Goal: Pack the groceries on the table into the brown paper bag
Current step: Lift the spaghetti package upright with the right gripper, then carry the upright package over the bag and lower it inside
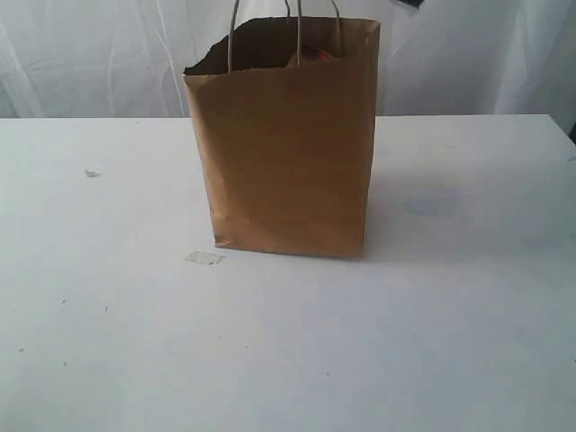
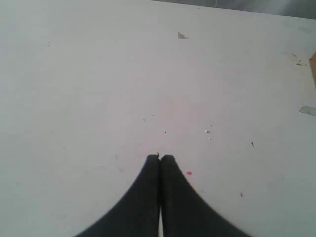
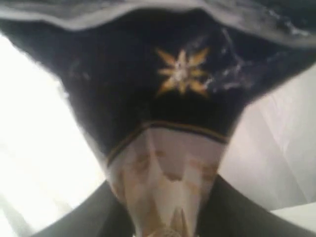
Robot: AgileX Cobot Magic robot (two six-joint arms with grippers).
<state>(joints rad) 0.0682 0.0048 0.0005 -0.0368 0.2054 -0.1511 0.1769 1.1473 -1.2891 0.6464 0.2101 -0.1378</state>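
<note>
L gripper [image 2: 159, 157]: jaws being pressed fully together, two black fingers [image 2: 140, 202] meeting along inner edges, tips level, being angled obliquely downward. R gripper [image 3: 162, 187]: jaws being held partway apart, clamped on soft dark blue packet [image 3: 148, 103], one dark finger being pressed vs. each side of pkt; both fingers being seen only in part.

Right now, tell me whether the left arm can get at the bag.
Probably yes. The left gripper hangs shut and empty over the table, and nothing stands between it and the bag. The arm is out of the exterior view, so reach is a guess.
</note>
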